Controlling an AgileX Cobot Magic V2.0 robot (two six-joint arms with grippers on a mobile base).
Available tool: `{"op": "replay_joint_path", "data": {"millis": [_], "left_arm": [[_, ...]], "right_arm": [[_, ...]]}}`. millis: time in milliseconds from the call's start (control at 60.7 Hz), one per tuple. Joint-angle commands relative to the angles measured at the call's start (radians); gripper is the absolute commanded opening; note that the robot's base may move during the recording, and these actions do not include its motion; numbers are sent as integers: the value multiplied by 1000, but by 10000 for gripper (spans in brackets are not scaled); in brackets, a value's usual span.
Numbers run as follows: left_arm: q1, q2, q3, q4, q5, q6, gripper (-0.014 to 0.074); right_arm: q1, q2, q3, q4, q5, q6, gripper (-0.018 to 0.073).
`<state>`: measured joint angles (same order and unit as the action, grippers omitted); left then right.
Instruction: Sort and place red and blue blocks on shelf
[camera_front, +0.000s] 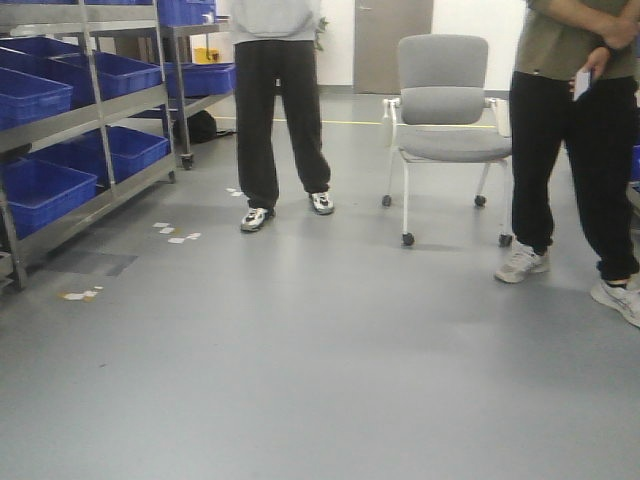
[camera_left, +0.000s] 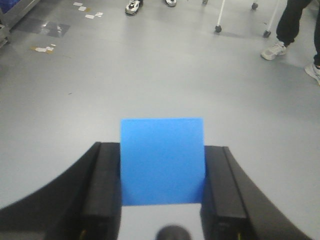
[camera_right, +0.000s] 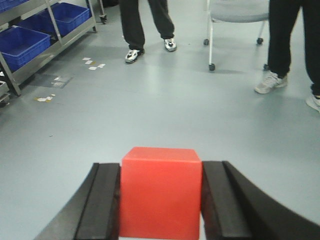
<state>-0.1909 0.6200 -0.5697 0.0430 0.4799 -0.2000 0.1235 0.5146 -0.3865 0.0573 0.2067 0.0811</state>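
My left gripper (camera_left: 162, 165) is shut on the blue block (camera_left: 162, 160), its black fingers (camera_left: 105, 190) pressed against both sides, held above the grey floor. My right gripper (camera_right: 160, 192) is shut on the red block (camera_right: 160, 192), with its black fingers (camera_right: 102, 200) against both sides, also above the floor. The shelf (camera_front: 95, 115) is a steel rack with blue bins (camera_front: 45, 190) at the far left of the front view. It also shows at the upper left of the right wrist view (camera_right: 35, 60). Neither gripper shows in the front view.
A person in black trousers (camera_front: 275, 120) stands near the shelf. A grey wheeled chair (camera_front: 445, 125) stands at centre right. A second person (camera_front: 580, 150) stands at the right edge. Paper scraps (camera_front: 175, 233) lie on the floor by the shelf.
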Motion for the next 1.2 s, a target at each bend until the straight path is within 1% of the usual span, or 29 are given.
{"op": "replay_joint_path", "data": {"millis": [0,1186], "left_arm": [[1,-3,-30,2,-81,-1,127],[1,-3,-30,2,-81,-1,127]], "right_arm": [[-7,1,-30,-9,-94,-1,60],[-7,1,-30,-9,-94,-1,60]]}}
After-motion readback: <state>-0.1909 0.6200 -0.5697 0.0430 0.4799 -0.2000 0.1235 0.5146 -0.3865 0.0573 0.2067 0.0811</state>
